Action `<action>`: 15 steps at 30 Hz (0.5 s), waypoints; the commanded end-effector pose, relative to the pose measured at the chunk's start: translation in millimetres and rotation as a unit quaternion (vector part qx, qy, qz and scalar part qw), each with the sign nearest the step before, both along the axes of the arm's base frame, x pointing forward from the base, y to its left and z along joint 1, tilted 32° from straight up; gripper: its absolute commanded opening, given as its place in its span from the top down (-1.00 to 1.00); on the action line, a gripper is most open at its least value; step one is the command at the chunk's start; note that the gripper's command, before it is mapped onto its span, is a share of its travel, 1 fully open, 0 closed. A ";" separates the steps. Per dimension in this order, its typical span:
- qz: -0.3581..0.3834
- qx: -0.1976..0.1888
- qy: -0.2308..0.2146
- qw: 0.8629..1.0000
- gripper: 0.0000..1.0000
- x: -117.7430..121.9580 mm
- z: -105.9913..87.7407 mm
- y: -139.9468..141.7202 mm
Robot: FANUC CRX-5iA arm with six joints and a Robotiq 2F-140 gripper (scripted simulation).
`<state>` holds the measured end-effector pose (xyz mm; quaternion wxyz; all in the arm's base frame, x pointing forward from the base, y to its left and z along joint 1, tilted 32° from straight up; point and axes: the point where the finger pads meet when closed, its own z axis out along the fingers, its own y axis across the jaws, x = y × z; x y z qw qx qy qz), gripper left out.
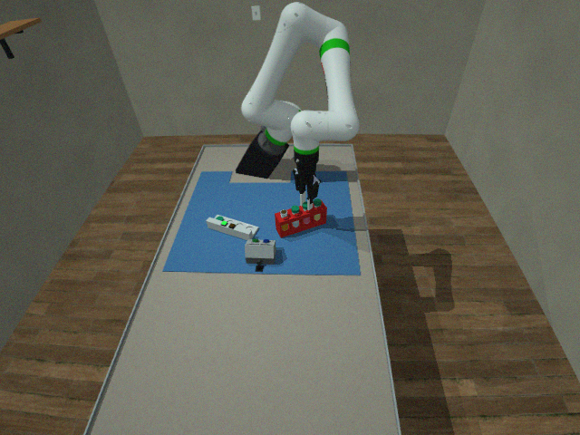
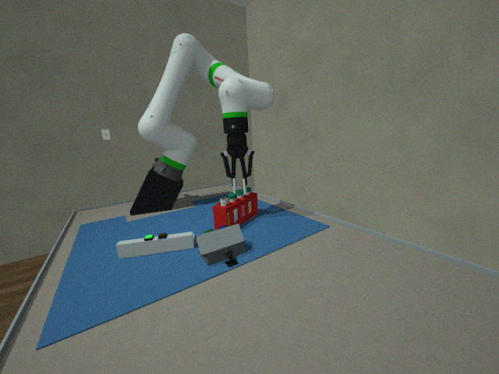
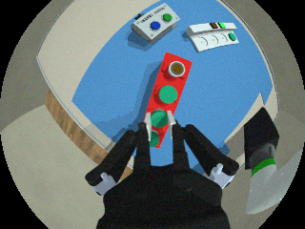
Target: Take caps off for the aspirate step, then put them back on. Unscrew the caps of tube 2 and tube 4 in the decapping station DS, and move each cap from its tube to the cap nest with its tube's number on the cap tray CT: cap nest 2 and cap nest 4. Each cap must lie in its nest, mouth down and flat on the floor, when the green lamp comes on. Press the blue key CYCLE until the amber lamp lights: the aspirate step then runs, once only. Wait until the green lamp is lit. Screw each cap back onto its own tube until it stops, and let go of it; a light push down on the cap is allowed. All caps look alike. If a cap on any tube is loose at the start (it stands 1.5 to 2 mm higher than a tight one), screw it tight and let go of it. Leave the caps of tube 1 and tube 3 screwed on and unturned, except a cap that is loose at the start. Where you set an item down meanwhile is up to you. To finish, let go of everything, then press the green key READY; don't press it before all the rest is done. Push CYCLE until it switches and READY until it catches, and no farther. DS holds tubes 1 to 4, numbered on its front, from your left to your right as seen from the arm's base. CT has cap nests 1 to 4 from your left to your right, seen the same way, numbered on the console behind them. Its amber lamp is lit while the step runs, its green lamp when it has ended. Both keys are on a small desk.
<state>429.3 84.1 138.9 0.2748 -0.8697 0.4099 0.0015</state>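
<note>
The red decapping station point(image 1: 299, 226) point(image 2: 235, 213) point(image 3: 160, 83) holds four tubes. My gripper point(image 1: 305, 202) point(image 2: 238, 188) point(image 3: 159, 117) stands upright over it, open around the green cap of tube 2 point(image 1: 305, 206) point(image 2: 239, 192) point(image 3: 158, 118), which sits on its tube. Tube 4 point(image 1: 283, 213) point(image 2: 223, 199) point(image 3: 175, 69) stands open without a cap. Tube 3's cap point(image 1: 294, 208) point(image 3: 168, 94) and tube 1's cap point(image 1: 316, 202) are on. The white cap tray point(image 1: 236, 230) point(image 2: 161, 246) point(image 3: 193, 31) holds one green cap point(image 3: 233, 36) in its end nest. Its green lamp point(image 2: 148, 237) point(image 1: 224, 222) is lit.
The small grey key desk point(image 1: 260, 253) point(image 2: 221, 241) point(image 3: 145, 31) carries the blue key point(image 1: 265, 241) point(image 3: 155, 26) and the green key point(image 1: 255, 240) point(image 3: 167, 17). It stands in front of the tray and rack on the blue mat point(image 1: 210, 253). The arm's dark base point(image 1: 259, 159) is behind.
</note>
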 end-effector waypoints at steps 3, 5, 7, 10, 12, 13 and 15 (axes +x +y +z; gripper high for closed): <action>-0.127 0.031 0.071 0.989 1.00 0.1 -0.2 0.2; -0.148 0.036 0.083 0.985 1.00 0.1 -0.3 0.3; -0.190 0.047 0.106 0.975 1.00 0.1 -0.4 0.3; -0.251 0.063 0.141 0.956 1.00 0.2 -0.5 0.4; -0.288 0.073 0.161 0.941 1.00 0.2 -0.6 0.4; -0.304 0.078 0.171 0.934 1.00 0.2 -0.6 0.5; -0.331 0.084 0.186 0.921 1.00 0.2 -0.7 0.5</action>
